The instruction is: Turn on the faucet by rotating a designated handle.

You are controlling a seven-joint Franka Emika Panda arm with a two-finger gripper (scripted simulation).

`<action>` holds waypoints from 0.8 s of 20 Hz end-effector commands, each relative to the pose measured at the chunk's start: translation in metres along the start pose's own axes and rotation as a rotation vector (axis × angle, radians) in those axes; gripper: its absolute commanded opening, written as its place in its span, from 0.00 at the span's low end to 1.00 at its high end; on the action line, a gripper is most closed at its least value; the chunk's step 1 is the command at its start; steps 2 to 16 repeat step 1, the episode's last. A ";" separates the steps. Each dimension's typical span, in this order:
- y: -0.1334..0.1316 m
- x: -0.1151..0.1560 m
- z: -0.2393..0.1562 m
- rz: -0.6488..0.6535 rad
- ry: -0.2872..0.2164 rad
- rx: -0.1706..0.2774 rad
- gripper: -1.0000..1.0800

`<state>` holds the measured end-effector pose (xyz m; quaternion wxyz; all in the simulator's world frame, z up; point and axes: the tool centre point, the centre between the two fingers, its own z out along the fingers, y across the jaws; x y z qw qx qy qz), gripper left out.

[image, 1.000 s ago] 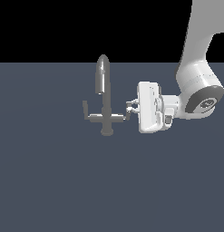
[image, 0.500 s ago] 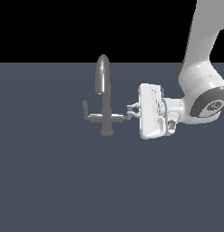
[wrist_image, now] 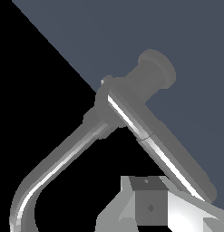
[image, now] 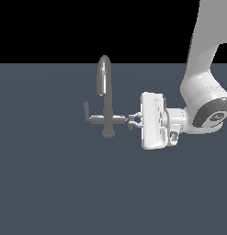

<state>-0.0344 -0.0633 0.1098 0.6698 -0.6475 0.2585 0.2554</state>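
One claw (image: 132,120) in play, pointing sideways at the faucet (image: 104,98) from the exterior view's right. Its fingertips sit right at the outer end of the handle (image: 120,118), the crossbar arm on the claw's side; the matching arm (image: 89,114) is on the far side of the stem, away from the claw.

Claw state: fingers look slightly parted around the handle tip, but the exterior view is too small to confirm contact, and the wrist view shows both fingers beside the bar, with a dark grey piece between them. Cannot tell if it's clenched or released.

Faucet stands upright on the dark surface (image: 50,183), directly ahead of the claw, arched spout rising above the crossbar.

Handling, my judgement:
- Rigid metal, fixed base. Won't lift or flex; only the handle pivots.
- Smooth shiny bar in the wrist view (wrist_image: 149,140), likely slippery. A loose pinch may slide off.
- Take hold near the tip of the stubby bend: longest lever arm, and the bend gives the fingers something to catch.
- Follow the arc about the crossbar's own axis; a straight shove would just jam against the rigid body.
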 end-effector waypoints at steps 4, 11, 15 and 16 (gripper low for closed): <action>0.034 0.012 0.000 0.045 0.009 0.001 0.00; 0.034 0.012 0.000 0.045 0.009 0.001 0.00; 0.034 0.012 0.000 0.045 0.009 0.001 0.00; 0.034 0.012 0.000 0.045 0.009 0.001 0.00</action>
